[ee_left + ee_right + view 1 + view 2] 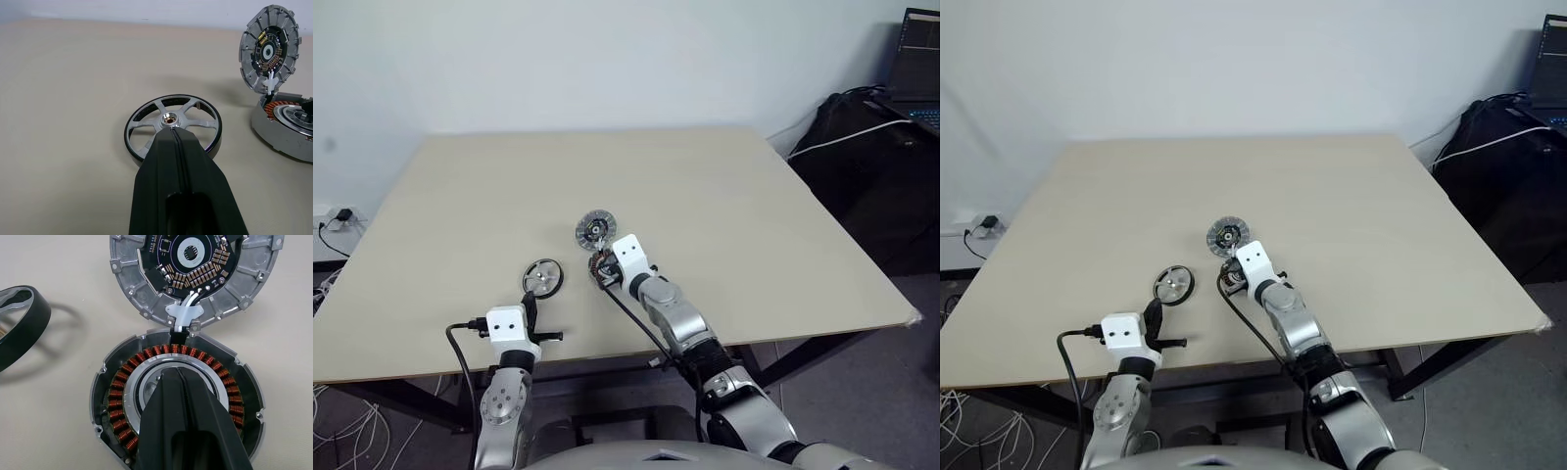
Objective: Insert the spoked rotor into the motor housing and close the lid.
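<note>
The spoked rotor [542, 277] is held tilted above the table, silver with a dark rim. My left gripper [172, 134] is shut, level, with its tip over the rotor's [172, 126] near rim, holding the rotor. To the rotor's right sits the motor housing [176, 396], showing a ring of copper windings around a silver centre. Behind it the lid [195, 269] stands tilted open with its dark circuit face showing, joined to the housing by white wires. My right gripper [176, 374] is shut, angled down over the housing's centre, and holds nothing.
The beige table [724, 196] is wide and bare behind and to both sides of the parts. A dark bag [871, 157] and a laptop [918, 59] sit off the table at the far right. Cables lie on the floor at the left.
</note>
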{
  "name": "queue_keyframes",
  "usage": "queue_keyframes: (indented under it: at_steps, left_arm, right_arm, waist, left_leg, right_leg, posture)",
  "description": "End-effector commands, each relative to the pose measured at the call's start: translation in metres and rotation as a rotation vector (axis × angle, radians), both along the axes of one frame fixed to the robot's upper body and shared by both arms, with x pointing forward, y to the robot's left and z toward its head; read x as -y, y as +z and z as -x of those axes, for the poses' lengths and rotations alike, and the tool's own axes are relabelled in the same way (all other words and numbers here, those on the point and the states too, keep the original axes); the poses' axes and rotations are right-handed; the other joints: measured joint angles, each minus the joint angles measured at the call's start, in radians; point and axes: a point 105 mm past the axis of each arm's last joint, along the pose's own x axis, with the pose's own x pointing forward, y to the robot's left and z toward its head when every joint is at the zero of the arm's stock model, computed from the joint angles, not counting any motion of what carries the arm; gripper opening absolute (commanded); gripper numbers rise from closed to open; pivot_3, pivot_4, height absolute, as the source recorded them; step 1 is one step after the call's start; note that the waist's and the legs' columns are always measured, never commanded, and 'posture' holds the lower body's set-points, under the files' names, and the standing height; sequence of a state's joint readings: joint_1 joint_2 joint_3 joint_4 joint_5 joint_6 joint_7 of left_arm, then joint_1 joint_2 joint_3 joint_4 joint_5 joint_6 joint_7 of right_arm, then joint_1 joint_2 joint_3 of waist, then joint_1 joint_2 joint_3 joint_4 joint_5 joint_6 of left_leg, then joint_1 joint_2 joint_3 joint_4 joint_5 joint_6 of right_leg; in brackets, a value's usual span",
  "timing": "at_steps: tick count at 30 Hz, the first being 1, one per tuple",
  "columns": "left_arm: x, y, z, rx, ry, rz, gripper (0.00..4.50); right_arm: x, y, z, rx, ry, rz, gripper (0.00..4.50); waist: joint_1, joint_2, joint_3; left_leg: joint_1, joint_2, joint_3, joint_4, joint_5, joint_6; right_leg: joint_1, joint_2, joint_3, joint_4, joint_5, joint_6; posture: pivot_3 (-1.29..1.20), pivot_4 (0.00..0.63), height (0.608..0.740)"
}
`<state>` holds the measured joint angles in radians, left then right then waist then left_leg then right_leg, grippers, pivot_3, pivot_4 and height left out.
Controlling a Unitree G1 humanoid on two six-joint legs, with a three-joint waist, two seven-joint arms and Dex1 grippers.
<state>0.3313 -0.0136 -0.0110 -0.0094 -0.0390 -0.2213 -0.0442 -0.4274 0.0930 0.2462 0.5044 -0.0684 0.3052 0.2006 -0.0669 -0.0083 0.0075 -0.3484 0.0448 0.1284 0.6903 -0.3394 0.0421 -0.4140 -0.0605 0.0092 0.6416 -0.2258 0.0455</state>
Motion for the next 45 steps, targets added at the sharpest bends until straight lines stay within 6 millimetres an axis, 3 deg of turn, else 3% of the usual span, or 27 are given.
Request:
queue_keyframes:
  at_steps: [1, 18, 31, 45]
  left_arm:
    - [0.003, 0.011, -0.004, 0.047, -0.006, -0.008, 0.00]
    - [0.001, 0.011, -0.003, 0.046, -0.002, -0.010, 0.00]
    - [0.002, 0.011, -0.003, 0.044, -0.006, -0.007, 0.00]
    - [0.002, 0.010, -0.003, 0.043, -0.005, -0.006, 0.00]
  right_arm:
    - [-0.004, 0.013, -0.007, 0.045, 0.000, -0.023, 0.01]
    - [-0.006, 0.006, -0.011, 0.029, 0.008, -0.005, 0.01]
    - [-0.007, 0.017, -0.014, 0.066, 0.010, -0.032, 0.01]
    - [-0.004, 0.014, -0.020, 0.050, -0.010, -0.002, 0.01]
  waist:
    - [0.000, 0.000, 0.000]
    - [-0.001, 0.000, 0.000]
    - [-0.002, 0.000, 0.000]
    - [-0.002, 0.000, 0.000]
  left_leg:
    - [0.000, 0.000, 0.000, 0.000, 0.000, 0.000]
    - [0.000, 0.000, 0.000, 0.000, 0.000, 0.000]
    - [0.000, 0.000, 0.000, 0.000, 0.000, 0.000]
    - [0.000, 0.000, 0.000, 0.000, 0.000, 0.000]
  right_leg:
    - [0.000, 0.000, 0.000, 0.000, 0.000, 0.000]
    - [0.000, 0.000, 0.000, 0.000, 0.000, 0.000]
    - [0.000, 0.000, 0.000, 0.000, 0.000, 0.000]
    - [0.000, 0.000, 0.000, 0.000, 0.000, 0.000]
  posture:
    - [0.00, 0.000, 0.740]
    - [0.00, 0.000, 0.740]
    - [0.00, 0.000, 0.740]
    - [0.00, 0.000, 0.740]
